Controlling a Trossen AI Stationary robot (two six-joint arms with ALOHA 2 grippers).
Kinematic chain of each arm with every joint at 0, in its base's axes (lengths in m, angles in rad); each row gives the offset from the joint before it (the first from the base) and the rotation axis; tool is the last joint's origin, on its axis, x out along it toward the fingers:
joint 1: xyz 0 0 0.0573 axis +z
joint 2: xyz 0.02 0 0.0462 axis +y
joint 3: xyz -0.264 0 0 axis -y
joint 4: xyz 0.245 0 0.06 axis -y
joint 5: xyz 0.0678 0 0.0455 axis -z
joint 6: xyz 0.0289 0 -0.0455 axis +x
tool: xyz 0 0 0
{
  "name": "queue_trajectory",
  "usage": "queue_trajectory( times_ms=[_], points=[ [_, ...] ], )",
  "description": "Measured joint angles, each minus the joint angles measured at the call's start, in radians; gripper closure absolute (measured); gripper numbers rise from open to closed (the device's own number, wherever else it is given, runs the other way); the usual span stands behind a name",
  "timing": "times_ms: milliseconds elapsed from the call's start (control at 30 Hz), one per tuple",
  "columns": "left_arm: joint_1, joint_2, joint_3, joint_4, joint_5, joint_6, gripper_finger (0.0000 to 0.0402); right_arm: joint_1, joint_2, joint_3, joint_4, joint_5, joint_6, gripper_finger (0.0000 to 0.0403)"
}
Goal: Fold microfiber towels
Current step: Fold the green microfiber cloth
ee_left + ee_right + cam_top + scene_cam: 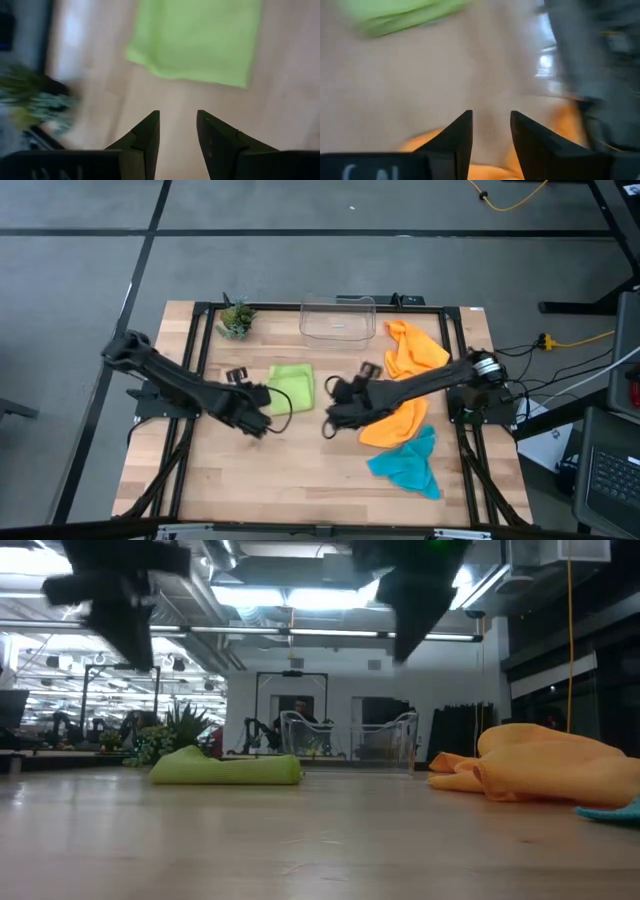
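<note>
On the counter point(300, 470), a folded towel point(291, 383) lies mid-left with the plant point(236, 318) behind it, the bin point(338, 318) at the back centre, two towels point(412, 348) right of the bin and nearer, and another towel point(408, 464) nearest the front right.

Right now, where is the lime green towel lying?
In the high view the lime green towel lies folded on the table's middle, just right of the left end effector, with the potted plant behind it.
</note>
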Motion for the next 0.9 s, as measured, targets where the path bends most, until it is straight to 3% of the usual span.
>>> queue_trajectory(
  times_ms=[100,167,233,300,400,567,633,700,767,900],
  points=[
    [-0.001,-0.145,-0.033,0.008,-0.086,-0.001,0.028,0.016,-0.091,-0.035,-0.162,0.189,0.231,0.0267],
    [0.004,-0.249,-0.089,0.056,-0.089,0.0,0.028,0.014,-0.152,-0.098,-0.2,0.231,0.387,0.0267],
    [0.012,-0.349,-0.174,0.152,-0.068,0.0,0.028,0.005,-0.21,-0.194,-0.172,0.209,0.486,0.0267],
    [0.02,-0.444,-0.281,0.277,-0.015,0.0,0.028,-0.008,-0.261,-0.307,-0.047,0.118,0.517,0.0267],
    [0.042,-0.543,-0.438,0.523,0.088,0.046,0.028,-0.028,-0.298,-0.474,0.329,-0.108,0.387,0.0267],
    [0.13,-0.604,-0.59,0.894,0.242,0.259,0.028,-0.059,-0.275,-0.65,1.314,-0.539,-0.145,0.0267],
    [0.187,-0.609,-0.632,0.995,0.246,0.309,0.028,-0.068,-0.24,-0.693,1.591,-0.608,-0.265,0.0267],
    [0.254,-0.609,-0.677,1.119,0.217,0.339,0.028,-0.085,-0.201,-0.708,1.693,-0.569,-0.301,0.0267],
    [0.322,-0.599,-0.726,1.233,0.211,0.357,0.028,-0.112,-0.152,-0.705,1.689,-0.489,-0.273,0.0267],
    [0.427,-0.563,-0.772,1.376,0.318,0.363,0.028,-0.16,-0.026,-0.672,1.678,-0.493,-0.175,0.0267]
  ],
)
